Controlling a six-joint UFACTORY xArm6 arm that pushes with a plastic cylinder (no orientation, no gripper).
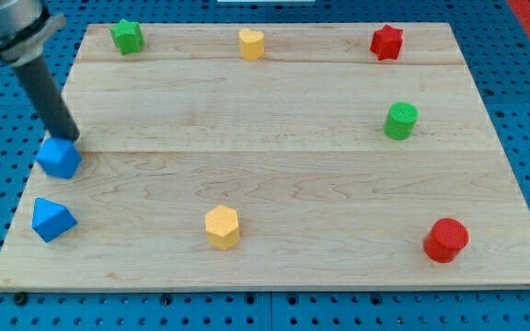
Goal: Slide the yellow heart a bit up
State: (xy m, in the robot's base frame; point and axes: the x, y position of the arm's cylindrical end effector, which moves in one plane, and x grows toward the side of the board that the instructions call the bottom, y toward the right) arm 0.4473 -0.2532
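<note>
The yellow heart [251, 43] lies near the top edge of the wooden board [274, 165], a little left of centre. My tip [68, 139] is at the board's left edge, touching the top of a blue block [59, 157]. The tip is far to the left of and below the yellow heart. The rod slants up to the view's top left corner.
A green star [127, 37] is at top left and a red star [386, 42] at top right. A green cylinder [400, 120] is at right, a red cylinder [445, 240] at bottom right. A yellow hexagon [222, 226] is at bottom centre, a second blue block [52, 219] at bottom left.
</note>
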